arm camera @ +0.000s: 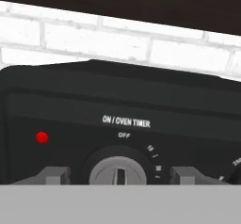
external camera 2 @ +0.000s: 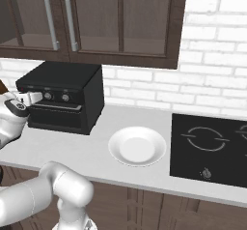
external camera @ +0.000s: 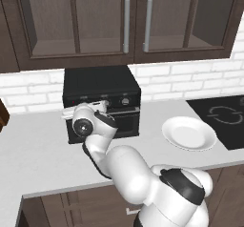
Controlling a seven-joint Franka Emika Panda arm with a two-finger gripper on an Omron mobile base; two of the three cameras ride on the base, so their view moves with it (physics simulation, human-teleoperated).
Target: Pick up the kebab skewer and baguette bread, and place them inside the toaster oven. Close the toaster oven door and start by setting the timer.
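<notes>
So we were on the last step, timer: toaster oven (external camera: 101,102) on the counter (external camera: 43,149) with its door (external camera: 121,122) up, fingers (arm camera: 55,175) spread either side of the timer knob (arm camera: 117,170), just needing a pinch and twist.

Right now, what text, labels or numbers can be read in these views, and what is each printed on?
"ON / OVEN TIMER": white lettering on the toaster oven panel, above the timer knob.
"OFF": small white word directly over that knob.
Scale marks right of the knob: one looks like "10", the rest too blurred to read.
Marking at the far right edge, by the next knob: cut off, unreadable.
Stovetop symbols: ring outlines, no words.
</notes>
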